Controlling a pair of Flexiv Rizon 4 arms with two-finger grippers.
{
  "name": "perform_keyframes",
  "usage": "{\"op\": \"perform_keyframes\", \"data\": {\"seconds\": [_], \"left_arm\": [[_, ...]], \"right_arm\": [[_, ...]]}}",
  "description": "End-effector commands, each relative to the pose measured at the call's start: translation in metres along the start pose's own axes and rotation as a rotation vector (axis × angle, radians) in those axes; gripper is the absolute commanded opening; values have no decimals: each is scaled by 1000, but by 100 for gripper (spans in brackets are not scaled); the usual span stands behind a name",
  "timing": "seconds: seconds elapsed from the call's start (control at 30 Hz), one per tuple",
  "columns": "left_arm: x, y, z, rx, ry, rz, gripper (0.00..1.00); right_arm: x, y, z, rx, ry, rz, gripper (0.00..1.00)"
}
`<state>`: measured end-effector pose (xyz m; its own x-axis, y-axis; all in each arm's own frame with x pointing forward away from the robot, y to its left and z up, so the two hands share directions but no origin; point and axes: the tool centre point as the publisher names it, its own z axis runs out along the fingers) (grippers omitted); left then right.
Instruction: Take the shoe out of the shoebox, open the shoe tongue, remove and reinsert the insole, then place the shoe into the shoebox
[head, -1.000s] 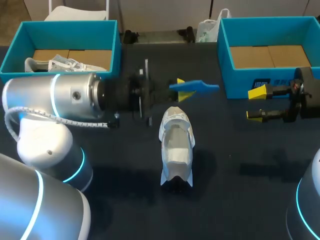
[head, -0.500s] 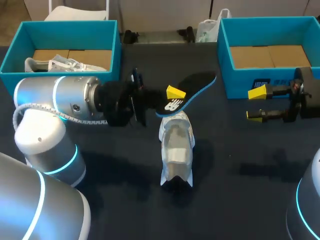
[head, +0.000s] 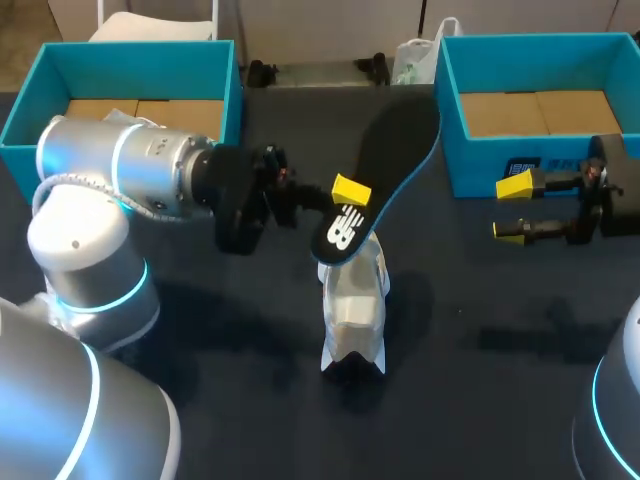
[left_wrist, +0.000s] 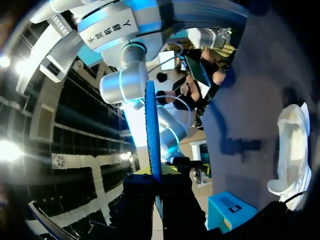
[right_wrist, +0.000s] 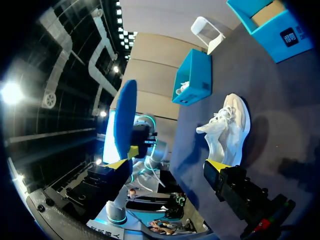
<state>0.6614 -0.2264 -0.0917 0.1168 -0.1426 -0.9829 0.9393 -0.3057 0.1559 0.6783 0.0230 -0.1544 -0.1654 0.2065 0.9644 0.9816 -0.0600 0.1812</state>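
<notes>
L arm (head: 130, 175) has rolled its wrist: the insole (head: 385, 170), edge-on a sec ago, now shows its black face, lower end just over the shoe (head: 352, 305) mid-table, prob. lining up for reinsertion. L gripper (head: 345, 200) pinches the insole. R gripper (head: 512, 207) sits spread, empty, by the R shoebox (head: 470, 165).

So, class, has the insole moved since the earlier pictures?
Yes. The insole has swung from edge-on to face-on; its far end now reaches beside the right-hand shoebox, its near end overlapping the unmoved shoe.
</notes>
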Motion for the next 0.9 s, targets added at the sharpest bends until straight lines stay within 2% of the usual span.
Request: {"op": "perform_keyframes", "data": {"seconds": [0.03,0.2,0.23,0.5,0.63,0.9], "left_arm": [[6,5,-1,-26,32,-23,0],[18,9,-1,-101,56,-43,0],[21,9,0,-116,71,-34,0],[42,13,5,-245,117,-45,0],[48,12,7,-271,121,-20,0],[58,15,11,-334,136,6,0]], "right_arm": [[0,-1,1,-2,-1,0,100],[0,-1,1,-2,-1,0,100],[0,0,1,-27,10,4,100],[2,14,17,-15,23,43,100],[3,19,25,-21,29,57,100],[9,31,43,26,46,83,100]]}}
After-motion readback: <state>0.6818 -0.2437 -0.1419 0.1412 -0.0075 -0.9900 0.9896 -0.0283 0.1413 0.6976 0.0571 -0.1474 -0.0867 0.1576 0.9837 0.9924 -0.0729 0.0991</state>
